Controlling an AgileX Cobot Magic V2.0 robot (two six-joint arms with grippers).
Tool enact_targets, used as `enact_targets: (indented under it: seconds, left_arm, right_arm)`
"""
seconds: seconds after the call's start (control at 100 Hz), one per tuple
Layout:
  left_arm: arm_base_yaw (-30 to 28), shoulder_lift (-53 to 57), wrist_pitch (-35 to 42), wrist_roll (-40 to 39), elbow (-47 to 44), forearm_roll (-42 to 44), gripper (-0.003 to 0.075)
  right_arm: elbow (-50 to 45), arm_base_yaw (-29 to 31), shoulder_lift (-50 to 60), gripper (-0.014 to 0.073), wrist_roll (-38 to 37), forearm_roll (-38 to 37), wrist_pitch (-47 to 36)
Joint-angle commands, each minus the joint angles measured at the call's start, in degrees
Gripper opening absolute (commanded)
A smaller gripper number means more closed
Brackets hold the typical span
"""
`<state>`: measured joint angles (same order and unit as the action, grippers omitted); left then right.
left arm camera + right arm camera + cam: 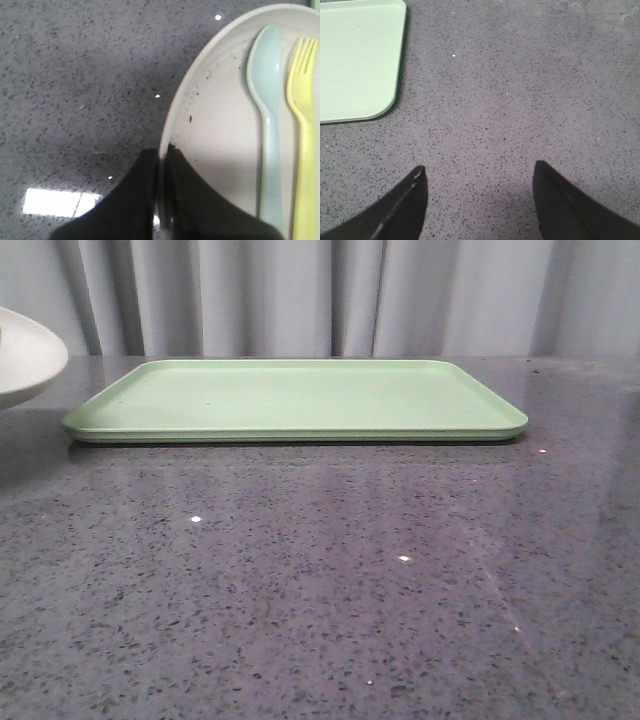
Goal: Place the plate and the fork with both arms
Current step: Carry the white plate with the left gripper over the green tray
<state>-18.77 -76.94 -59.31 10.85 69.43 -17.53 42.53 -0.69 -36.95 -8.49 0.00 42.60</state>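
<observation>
Plate is clamped at its rim by the left gripper and held above the table, left of the bare tray; fork and spoon lie inside it. Nothing has been placed yet. The right gripper is spread wide and empty.

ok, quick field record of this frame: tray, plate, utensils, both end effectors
tray: light green, flat on the grey table, nothing on it
plate: left of tray, rim pinched by left end effector
fork: yellow, lying in plate
spoon: pale blue, beside fork in plate
right end effector: open, over bare table, holding nothing
</observation>
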Motion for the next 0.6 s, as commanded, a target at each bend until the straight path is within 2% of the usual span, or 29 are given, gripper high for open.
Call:
enact_targets:
  seconds: [0.0, 0.39, 0.59]
  left_arm:
    - [2.1, 1.7, 2.7, -0.1, 2.7, -4.5, -0.002]
    - [16.5, -7.0, 10.2, -2.6, 9.7, -12.3, -0.0021]
    - [23.8, -13.3, 12.8, -7.1, 16.4, -12.4, -0.0021]
  right_arm:
    - [1.9, 0.3, -0.3, 0.0469, 0.2, -0.4, -3.8]
    - [1.9, 0.3, -0.3, 0.0469, 0.2, -0.4, -2.2]
    - [1.9, 0.3, -0.3, 0.0469, 0.2, -0.4, -2.2]
